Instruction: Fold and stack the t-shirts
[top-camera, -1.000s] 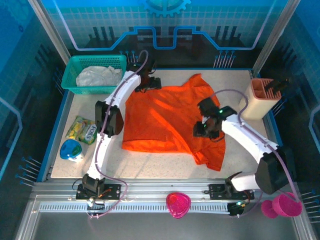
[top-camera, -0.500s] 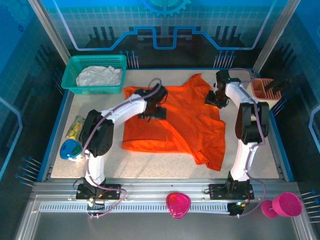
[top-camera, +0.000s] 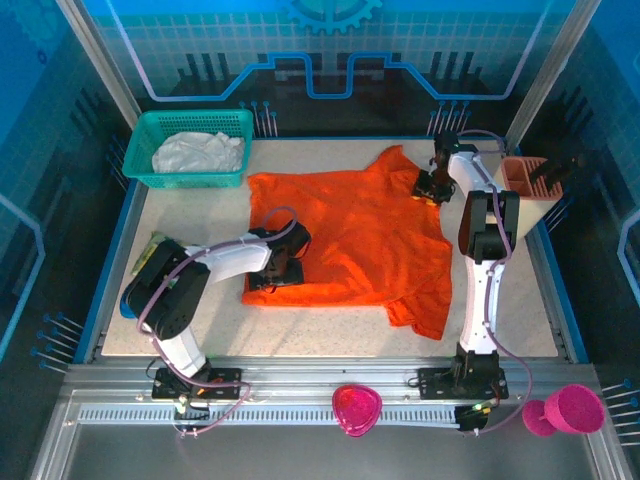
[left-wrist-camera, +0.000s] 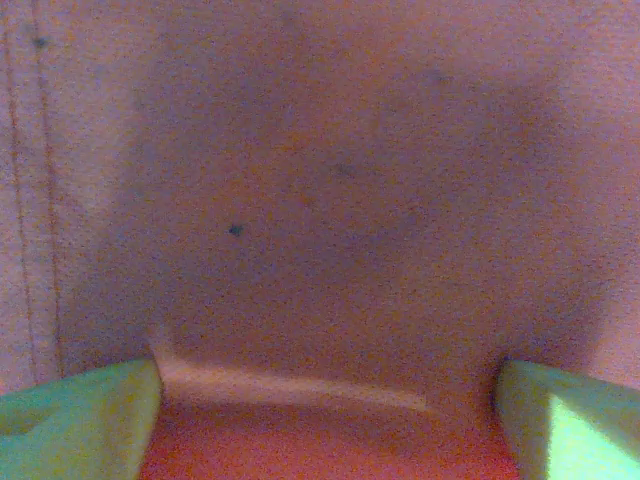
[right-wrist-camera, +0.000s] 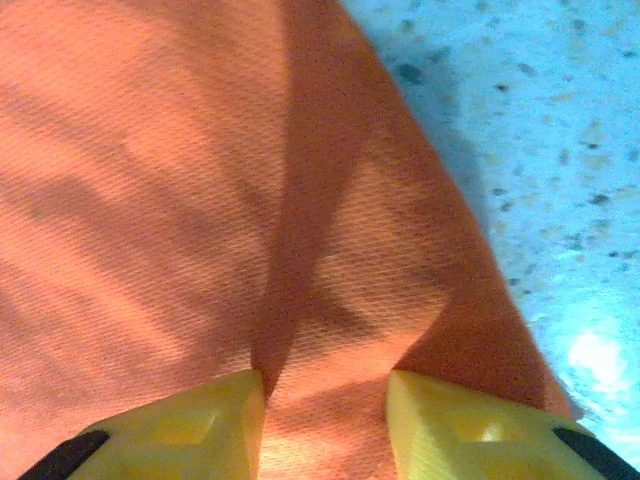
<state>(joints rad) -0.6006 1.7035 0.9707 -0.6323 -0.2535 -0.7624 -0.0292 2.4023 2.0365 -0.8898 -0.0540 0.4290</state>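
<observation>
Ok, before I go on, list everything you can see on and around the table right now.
orange t-shirt: one, bright orange, spread mid-table
white t-shirt: one, white, crumpled in the basket
basket: one, teal mesh, far left corner
tool holder: one, beige, far right edge, dark tools inside
snack packet: one, yellow-green, left edge, partly behind the left arm
round object: one, blue, left edge, mostly hidden
heart-shaped dish: one, pink, on the near rail
cup-like pieces: apparently two, pink, near right corner
left pincer: one, open, at the orange t-shirt's near left corner
right pincer: one, yellow fingers apart over a cloth ridge, at the far right sleeve
</observation>
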